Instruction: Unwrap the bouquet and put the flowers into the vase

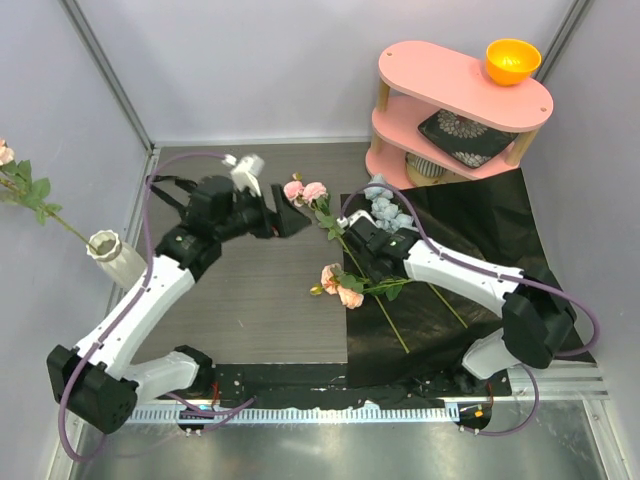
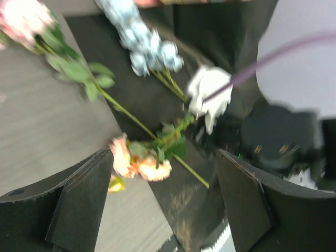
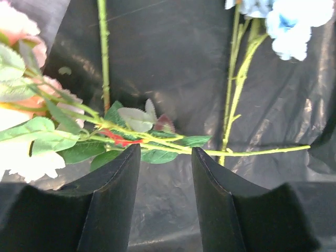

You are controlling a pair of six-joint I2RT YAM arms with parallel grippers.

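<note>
The paper (image 1: 470, 230) lies spread flat at 3 o'clock on the counter (image 1: 240, 320), so unwrapping looks finished and the step in hand is carrying flowers to the vase (image 1: 112, 255). The vase, a ribbed cream cylinder with a scalloped rim, stands at 9 o'clock and holds one leafy pink stem (image 1: 40, 205).

A pink pair (image 1: 305, 190) lies at 12 o'clock, a blue cluster (image 1: 385, 210) on the paper's edge, and peach blooms (image 1: 343, 288) lie at centre.

The right gripper (image 3: 165, 157) hovers low over the peach stem (image 3: 252, 153), jaws about half open, gripping nothing; the stem crosses just beyond its tips. The left gripper (image 1: 283, 218) hangs wide open and empty near the pink pair.

Next, the right gripper probably needs a wrist turn to straddle the stem, then a firm close: the stem looks thin and wiry, the paper glossy and crinkled beneath it.
</note>
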